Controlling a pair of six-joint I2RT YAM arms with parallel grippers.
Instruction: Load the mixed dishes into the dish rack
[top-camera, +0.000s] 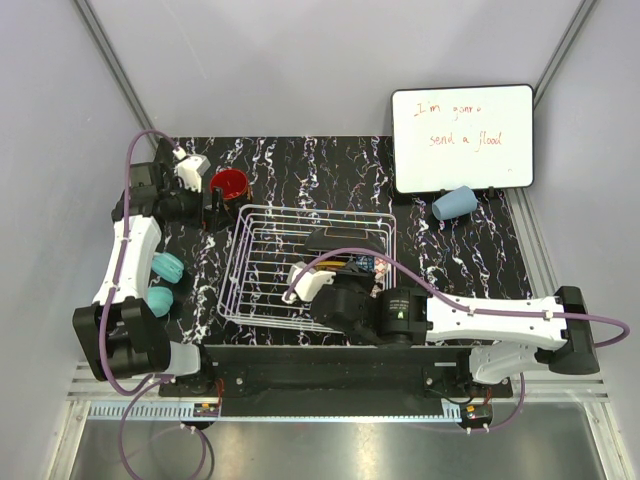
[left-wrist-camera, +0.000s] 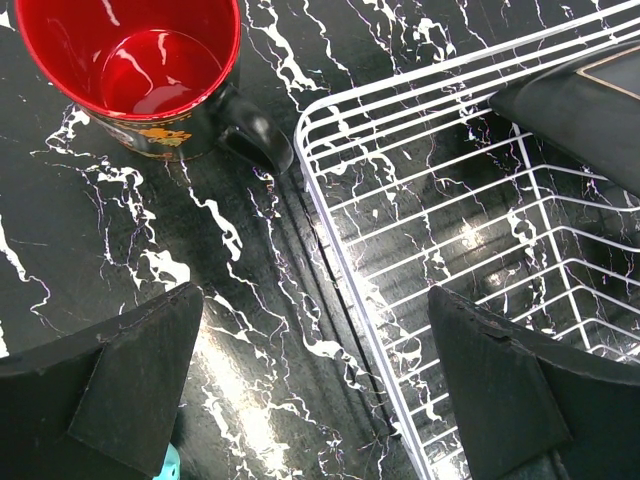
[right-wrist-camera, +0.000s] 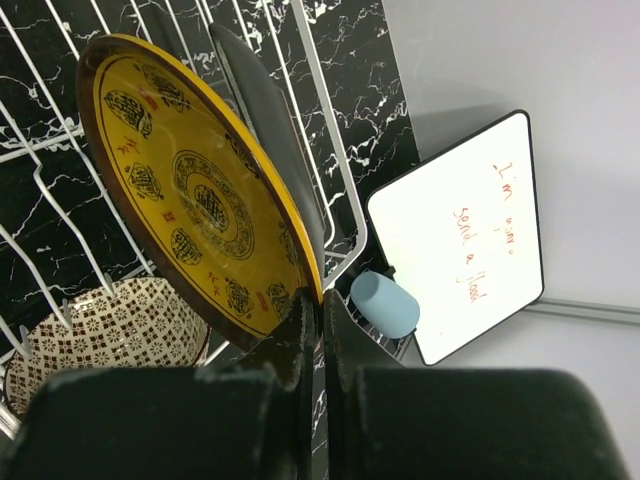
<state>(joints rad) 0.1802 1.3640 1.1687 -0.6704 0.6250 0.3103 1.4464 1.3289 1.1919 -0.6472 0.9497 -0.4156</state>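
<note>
Now right gripper (right-wrist-camera: 322, 310) pinches yellow plate (right-wrist-camera: 190, 190) by rim, jaws tight; seat it upright between dish rack (top-camera: 262, 262) wires before release (left gripper (left-wrist-camera: 318, 355) spread wide, empty).

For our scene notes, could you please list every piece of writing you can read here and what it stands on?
"I'm gonna send a flood": red handwriting over two lines on the whiteboard; "gonna" is faint.
yellow plate: dark ornamental medallions, not legible as words.
red mug: orange print on its side, too blurred to read.
</note>
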